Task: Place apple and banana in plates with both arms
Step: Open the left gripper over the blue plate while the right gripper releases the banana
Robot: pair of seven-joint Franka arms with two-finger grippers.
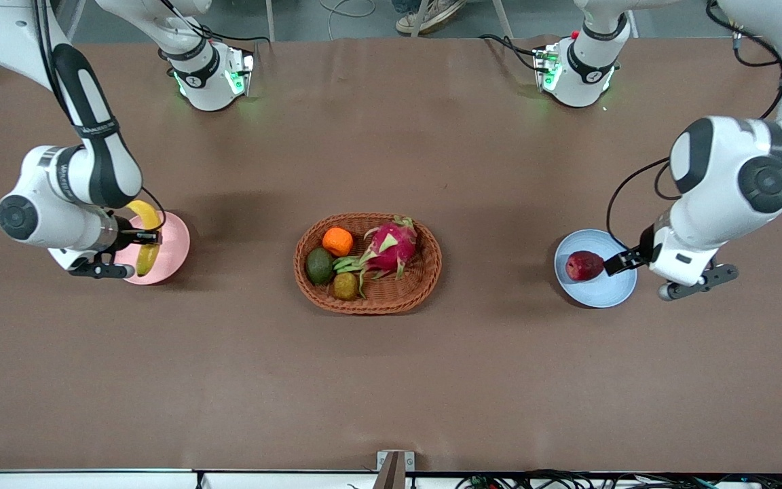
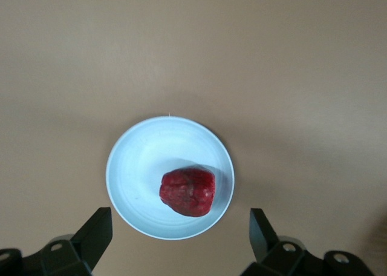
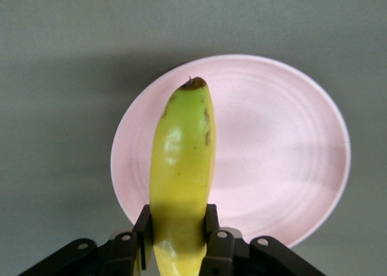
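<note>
Left tool (image 2: 178,236) hangs wide open over the one blue plate (image 1: 594,293), empty, with the single apple (image 1: 584,265) lying on that plate. Right tool (image 3: 176,230) is clamped on the one banana (image 3: 181,167) above the one pink plate (image 1: 175,246). Between the two plates on the worktop (image 1: 391,380), one basket (image 1: 425,288) holds four fruits.

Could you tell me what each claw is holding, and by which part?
Right claw grips the banana around its middle. Left claw is open, holding nothing.
</note>
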